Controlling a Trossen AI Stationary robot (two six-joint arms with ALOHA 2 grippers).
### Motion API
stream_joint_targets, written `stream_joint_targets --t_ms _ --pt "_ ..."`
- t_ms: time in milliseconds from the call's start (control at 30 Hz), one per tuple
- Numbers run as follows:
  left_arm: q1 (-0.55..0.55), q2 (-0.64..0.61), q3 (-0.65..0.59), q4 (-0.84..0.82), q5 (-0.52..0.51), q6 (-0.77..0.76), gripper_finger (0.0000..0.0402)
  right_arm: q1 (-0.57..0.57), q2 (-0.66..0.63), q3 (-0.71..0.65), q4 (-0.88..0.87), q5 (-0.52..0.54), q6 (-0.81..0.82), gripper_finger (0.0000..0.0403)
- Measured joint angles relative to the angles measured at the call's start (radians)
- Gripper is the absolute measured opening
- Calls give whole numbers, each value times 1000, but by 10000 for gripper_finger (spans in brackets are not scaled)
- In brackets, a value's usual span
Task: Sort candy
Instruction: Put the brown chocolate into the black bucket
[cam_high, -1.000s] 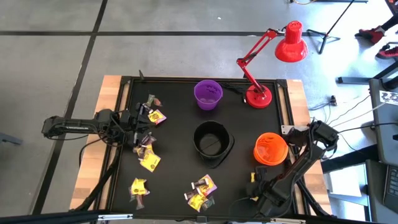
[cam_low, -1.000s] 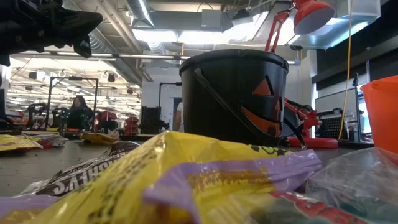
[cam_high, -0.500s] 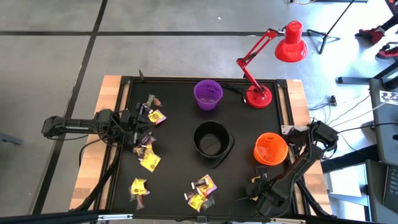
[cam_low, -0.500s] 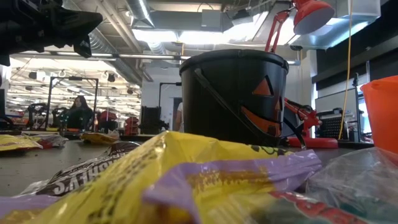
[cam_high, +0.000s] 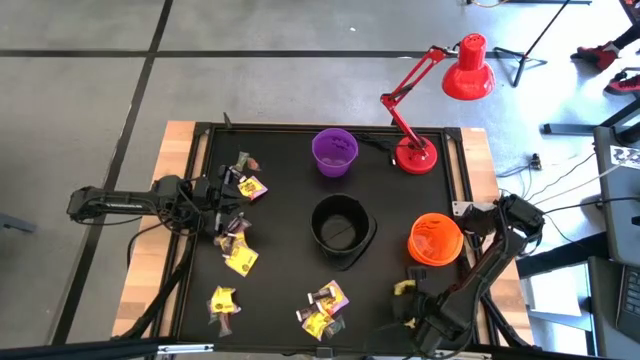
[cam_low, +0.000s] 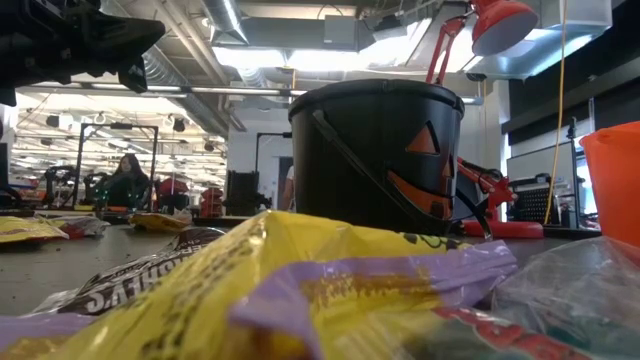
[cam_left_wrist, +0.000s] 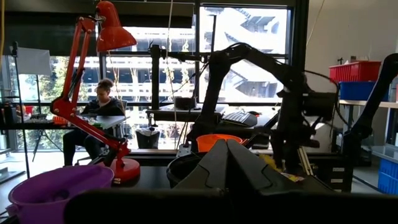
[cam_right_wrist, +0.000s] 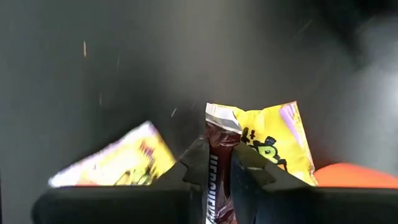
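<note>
Candy lies in small heaps on the black mat: at the far left (cam_high: 246, 185), the mid left (cam_high: 238, 256), the near left (cam_high: 222, 303) and the near middle (cam_high: 322, 308). My right gripper (cam_high: 405, 296) hangs near the table's near right corner, beside the orange bowl (cam_high: 435, 238), and is shut on a dark brown candy (cam_right_wrist: 217, 168). A yellow candy (cam_right_wrist: 268, 142) shows right behind the brown one; I cannot tell whether it is held too. My left gripper (cam_high: 222, 192) waits shut at the table's left side. My right gripper pinches the dark brown candy between its two fingers, which close on the wrapper's flat sides just below its crimped silver end (cam_right_wrist: 219, 127). The fingers slant steeply down from above. The candy looks lifted off the mat, its crimped end poking out past the fingertips.
The purple bowl (cam_high: 335, 150) stands at the far middle, the black pumpkin bucket (cam_high: 340, 228) in the centre. A red desk lamp (cam_high: 415, 155) stands at the far right. Another yellow and purple candy (cam_right_wrist: 118, 165) lies near my right gripper.
My right gripper has risen off the mat and tipped a little, drifting slightly toward the table's left, with candy at its fingertips. The heaps on the left and my left arm have kept still.
</note>
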Motion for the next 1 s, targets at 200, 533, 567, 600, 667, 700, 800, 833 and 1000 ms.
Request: stream_joint_targets --t_ms 200,533,567,600,667,700,800,833,1000 --pt "0 0 0 0 0 0 0 0 -1 169 -67 340 -105 23" --pt "0 0 0 0 0 0 0 -75 -2 292 -16 751 -300 36" --pt "0 0 0 0 0 0 0 -93 -2 292 7 749 -331 34" --pt "0 0 0 0 0 0 0 -112 -2 292 27 743 -362 32" --pt "0 0 0 0 0 0 0 -153 -2 291 70 708 -429 28" --pt "0 0 0 0 0 0 0 -177 -2 291 92 682 -462 26" --pt "0 0 0 0 0 0 0 -250 -2 291 157 594 -563 25" --pt "0 0 0 0 0 0 0 -275 -2 291 178 566 -598 25" --pt "0 0 0 0 0 0 0 -383 -7 291 248 411 -722 30"
